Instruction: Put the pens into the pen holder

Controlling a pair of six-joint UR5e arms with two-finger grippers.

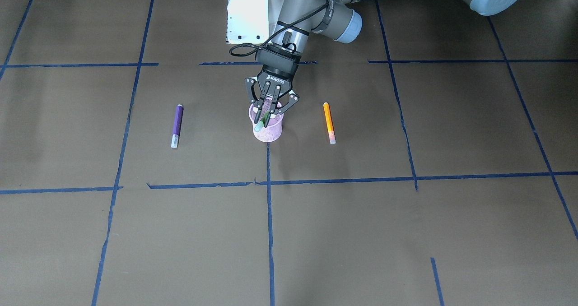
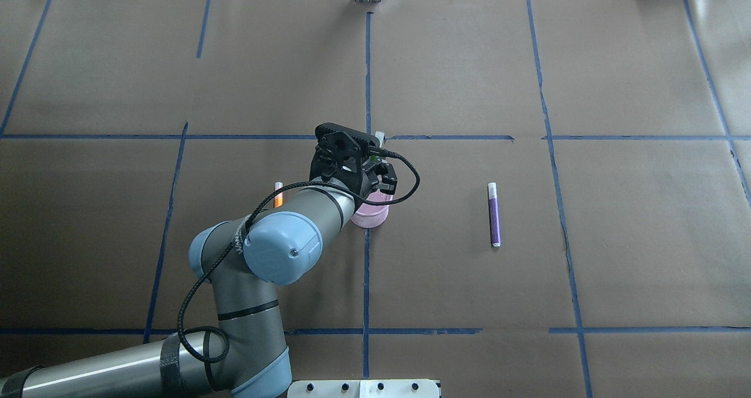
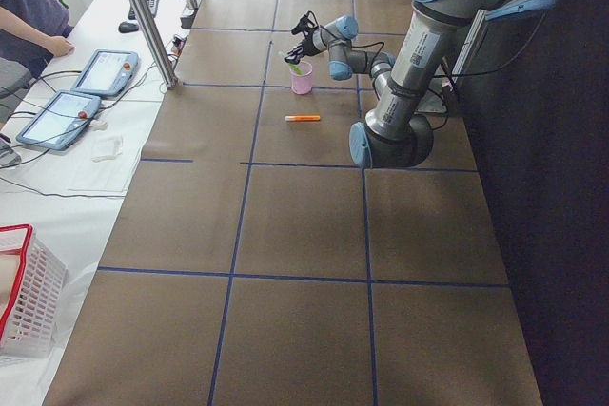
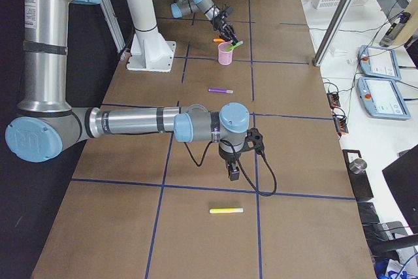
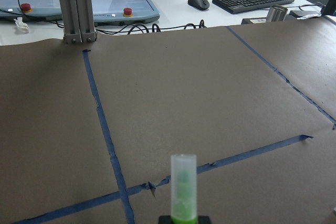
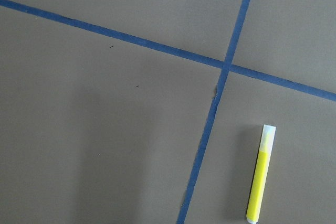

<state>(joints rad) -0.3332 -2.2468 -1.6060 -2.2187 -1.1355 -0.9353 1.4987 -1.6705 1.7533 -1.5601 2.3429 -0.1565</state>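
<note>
You'll find the small pink wire-mesh cup (image 1: 270, 132) standing upright on a blue tape line on the brown paper table cover (image 1: 406, 234). Directly above the cup's mouth, your left gripper (image 1: 263, 115) has its fingers drawn narrow onto the green pen with the pale cap (image 1: 259, 126). The pen is tilted, and its cap end juts out past the cup's rim on the side away from the robot. Whether its other end is already inside the cup, you cannot tell.

The purple pen with a whitish cap (image 1: 177, 125) lies flat on the robot's right of the cup. The orange pen (image 1: 329, 122) lies flat on its left, somewhat nearer. Both are clear of the cup.

The yellow pen (image 4: 226, 211) lies well apart from the cup, beyond the purple one. The right gripper (image 4: 233, 173) hangs near it; its fingers stand wide open.
</note>
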